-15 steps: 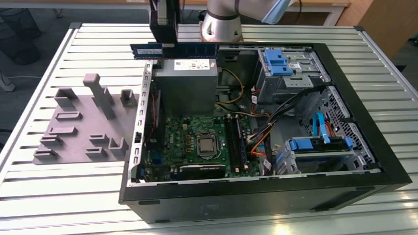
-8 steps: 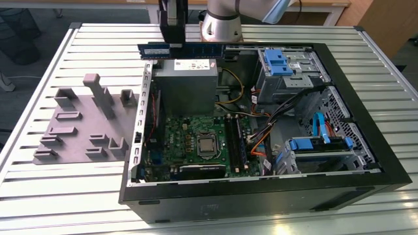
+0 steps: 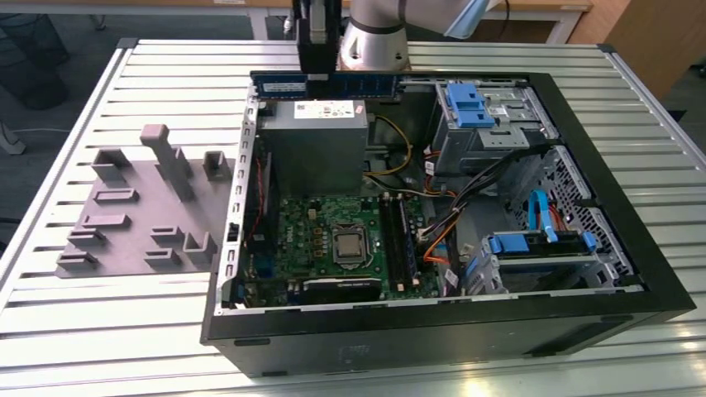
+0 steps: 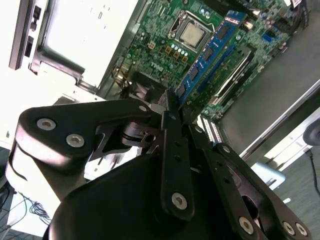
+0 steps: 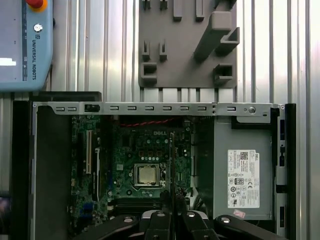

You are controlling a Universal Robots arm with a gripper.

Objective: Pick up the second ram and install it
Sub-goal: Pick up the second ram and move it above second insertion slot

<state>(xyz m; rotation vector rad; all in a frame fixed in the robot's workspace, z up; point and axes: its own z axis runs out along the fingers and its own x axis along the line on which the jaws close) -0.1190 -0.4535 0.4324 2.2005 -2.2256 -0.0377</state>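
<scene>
While the grey fixture plate point(image 3: 144, 207) sits well to the exterior view's left of the power supply point(image 3: 314, 136), we see the gripper point(image 3: 317, 78) right above that supply, jaws pinching the second ram point(image 3: 364, 83) level and near its middle. Memory slots point(image 3: 398, 240) lie nearer the camera than the supply. We judge the stick could tilt in that pinch and jam crooked.
</scene>
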